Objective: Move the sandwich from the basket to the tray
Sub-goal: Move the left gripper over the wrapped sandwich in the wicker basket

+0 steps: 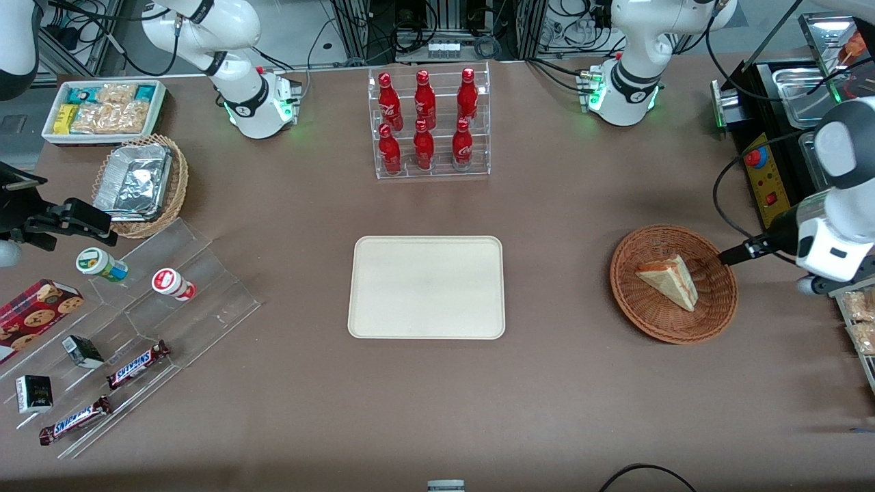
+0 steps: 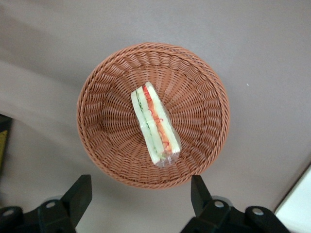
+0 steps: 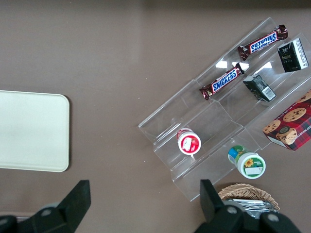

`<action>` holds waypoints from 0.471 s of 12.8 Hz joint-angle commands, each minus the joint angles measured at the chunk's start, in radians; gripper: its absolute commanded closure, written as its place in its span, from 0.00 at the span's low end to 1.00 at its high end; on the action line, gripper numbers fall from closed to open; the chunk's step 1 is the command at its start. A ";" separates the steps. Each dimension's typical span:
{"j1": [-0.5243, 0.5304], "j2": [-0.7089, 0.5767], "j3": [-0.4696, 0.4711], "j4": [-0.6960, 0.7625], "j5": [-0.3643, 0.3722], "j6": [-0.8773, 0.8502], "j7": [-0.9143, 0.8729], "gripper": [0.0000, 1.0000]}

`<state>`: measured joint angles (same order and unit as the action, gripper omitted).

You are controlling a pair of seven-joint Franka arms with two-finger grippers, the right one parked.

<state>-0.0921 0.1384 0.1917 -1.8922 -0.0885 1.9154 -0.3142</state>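
Note:
The sandwich [image 1: 673,280] [image 2: 155,124], a wrapped white-bread wedge with red and green filling, lies in the middle of the reddish-brown wicker basket [image 1: 656,328] [image 2: 102,97]. My gripper [image 2: 140,194] hangs high above the table just off the basket's rim, open, with nothing between its black fingers [image 2: 80,194]. The working arm's white wrist [image 1: 830,242] shows beside the basket toward the working arm's end of the table. The cream tray [image 1: 427,287] [image 3: 29,131] lies flat at the table's middle, bare, well apart from the basket.
A clear rack of red bottles [image 1: 431,123] stands farther from the camera than the tray. Packets of snacks [image 1: 861,321] sit by the working arm's end. An acrylic step shelf with snacks [image 1: 137,328] and a tan basket with a foil container [image 1: 140,184] lie toward the parked arm's end.

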 commanded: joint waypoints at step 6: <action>-0.014 0.056 -0.006 -0.269 -0.014 0.396 -0.279 0.01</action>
<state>-0.0953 0.1657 0.1893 -2.1332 -0.0896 2.2414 -0.5385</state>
